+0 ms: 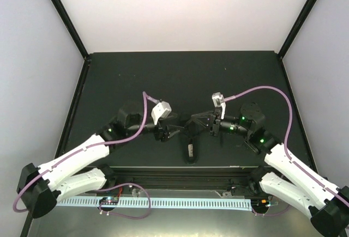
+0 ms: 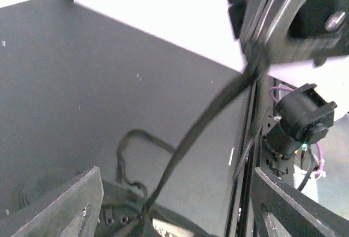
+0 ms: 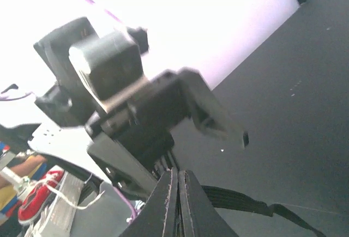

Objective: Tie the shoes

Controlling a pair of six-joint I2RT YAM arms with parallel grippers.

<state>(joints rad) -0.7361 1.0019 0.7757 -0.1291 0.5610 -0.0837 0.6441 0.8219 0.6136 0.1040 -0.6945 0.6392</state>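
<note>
The small black shoe lies on the dark table between my two grippers, a pale patch on its insole; in the left wrist view only its laced top and part of the pale patch show. My right gripper is shut on a thin black lace. That lace runs taut from the shoe up to the right gripper. A second lace lies in a slack loop on the table. My left gripper is open just over the shoe, its fingers apart on either side of the taut lace and touching nothing. It sits left of the shoe.
The black table top ends at white walls behind and at the sides. A dark rail and a white slotted cable channel run along the near edge. Purple cables arc over both wrists.
</note>
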